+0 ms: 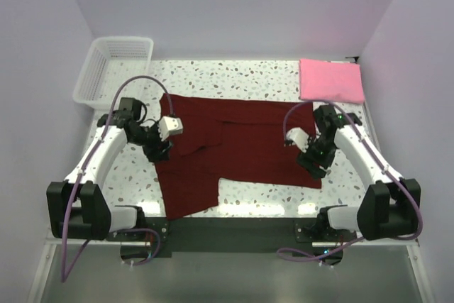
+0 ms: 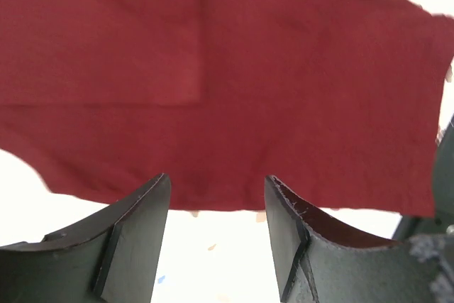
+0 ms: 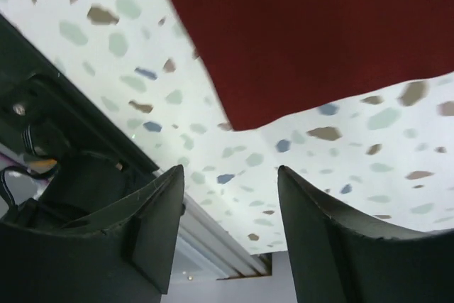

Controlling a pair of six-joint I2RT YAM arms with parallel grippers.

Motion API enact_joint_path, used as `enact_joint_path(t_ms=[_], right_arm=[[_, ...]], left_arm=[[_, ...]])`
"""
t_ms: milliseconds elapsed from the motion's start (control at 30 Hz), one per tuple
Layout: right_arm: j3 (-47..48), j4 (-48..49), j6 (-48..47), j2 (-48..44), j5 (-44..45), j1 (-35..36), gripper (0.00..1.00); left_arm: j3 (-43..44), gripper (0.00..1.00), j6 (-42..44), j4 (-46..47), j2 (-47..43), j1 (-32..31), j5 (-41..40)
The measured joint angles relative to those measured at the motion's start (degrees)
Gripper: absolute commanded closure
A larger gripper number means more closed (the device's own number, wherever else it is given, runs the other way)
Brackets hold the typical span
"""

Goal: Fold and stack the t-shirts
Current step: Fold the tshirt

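The maroon t-shirt (image 1: 241,143) lies partly folded across the middle of the table (image 1: 248,76); the pink t-shirt (image 1: 331,80) sits folded at the far right corner. The left tool (image 2: 216,188), spread and empty, is at the maroon t-shirt's left edge; the right tool (image 3: 230,175), likewise spread, at its near right corner.

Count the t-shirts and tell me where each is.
2. The maroon t-shirt lies spread across the table's middle; the pink t-shirt sits folded at its far right corner. None appears hidden.
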Motion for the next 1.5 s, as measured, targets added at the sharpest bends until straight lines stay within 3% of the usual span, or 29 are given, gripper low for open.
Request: enact_joint_path(t_ms=[300,900,1000,1067,1200,1500], right_arm=[[-16.0,5.6,-0.9,-6.6,7.0,4.6,0.56],[-22.4,19.7,0.7,-2.0,10.6,6.4,0.62],[-23.0,21.2,0.9,-1.1,11.9,6.6,0.68],[-23.0,21.9,1.0,-0.8,12.7,6.8,0.78],[-23.1,23.2,0.9,-0.4,14.5,7.2,1.0],[-22.1,22.6,1.7,0.9,15.0,7.2,1.0]], left_arm=[[-4.9,0.41,2.4,-1.2,-4.5,-0.8,-0.9],[-5.7,0.4,3.2,-0.8,-5.1,-2.0,-3.0],[-6.5,0.4,3.2,-0.9,-5.8,-2.7,-3.5],[-7.2,0.4,3.3,-1.2,-6.5,-3.6,-3.9],[-9.6,0.42,3.4,-1.7,-8.6,-8.7,-5.7],[-18.6,0.41,2.6,-1.2,-10.1,-29.2,-14.2]])
